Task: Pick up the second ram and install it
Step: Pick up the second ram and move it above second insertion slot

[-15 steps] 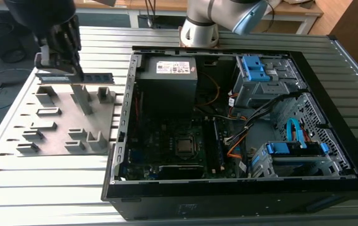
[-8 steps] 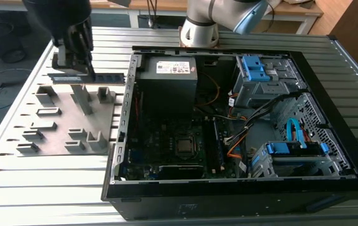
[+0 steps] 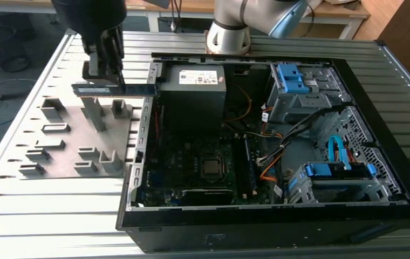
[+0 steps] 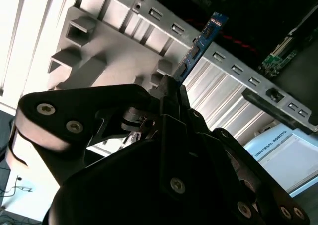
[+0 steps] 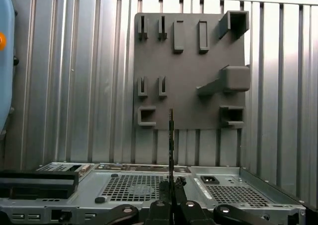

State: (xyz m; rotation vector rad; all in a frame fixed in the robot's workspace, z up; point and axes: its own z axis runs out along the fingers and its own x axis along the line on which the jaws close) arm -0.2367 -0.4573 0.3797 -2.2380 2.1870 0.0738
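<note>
Blue-green second ram: it's riding in the gripper's grasp, lying level and lengthwise, up over the grey fixture plate. Its end toward the exterior view's right is reaching the rim of the computer case.
Second ram, wrist views: in the second wrist view the stick is jutting out past the fingertips, blue board and dark chips showing. In the first wrist view it is showing edge-on, as a thin dark line.
Gripper: the black fingers are clamping the stick from both flat faces, pinching it near the middle of its length. In both wrist views the gripper is closing tight on the board.
Fixture plate: it's sitting on the slatted metal table, just beside the case on the exterior view's left. Its grey blocks and slots are lying under the held stick, and I can't tell how far clear of them the stick is.
Computer case: it's lying on its side with the panel off, showing the motherboard, the power supply and blue drive brackets.
Robot arm: its silver base is standing beyond the case.
</note>
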